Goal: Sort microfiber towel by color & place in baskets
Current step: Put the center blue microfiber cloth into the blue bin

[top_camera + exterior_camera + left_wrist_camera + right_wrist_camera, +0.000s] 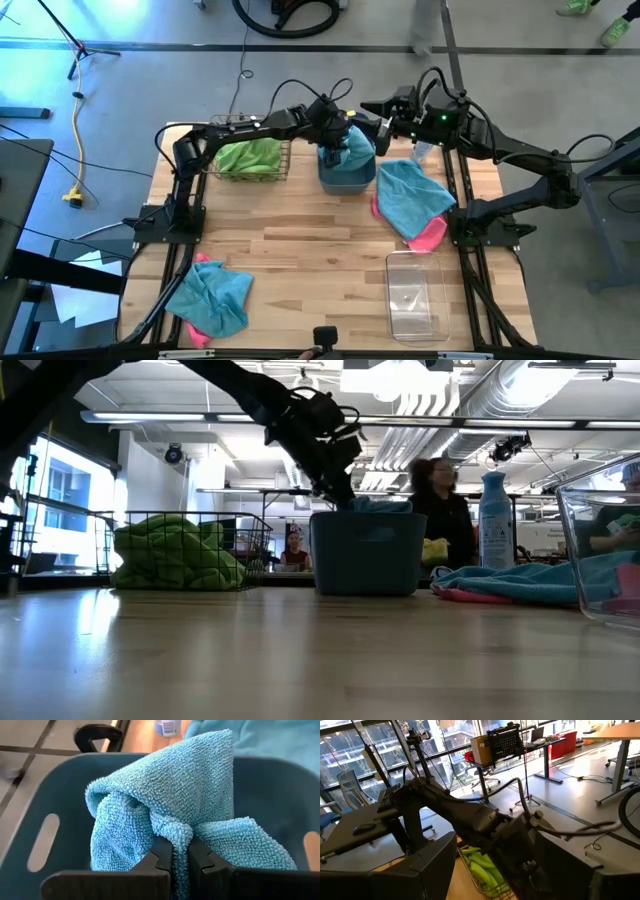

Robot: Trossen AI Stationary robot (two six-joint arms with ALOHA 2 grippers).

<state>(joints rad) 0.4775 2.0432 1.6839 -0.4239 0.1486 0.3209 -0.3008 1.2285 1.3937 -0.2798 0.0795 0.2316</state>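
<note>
While pinched, looped-pile blue towel [175,800]

Two arms, matte black, boxy segmented links, rounded joint housings. Black cables loop loosely over left arm [262,124] wrist and right arm [510,150] forearm. Small green light glows on right arm near wrist. Left gripper [180,865] fingers [161,861]: flat black plastic, stepped notched inner edges.

Wooden table [320,255]: baskets [346,178], towels [212,297]

Blue towel [352,150] over slate-blue tub [346,181]
</note>
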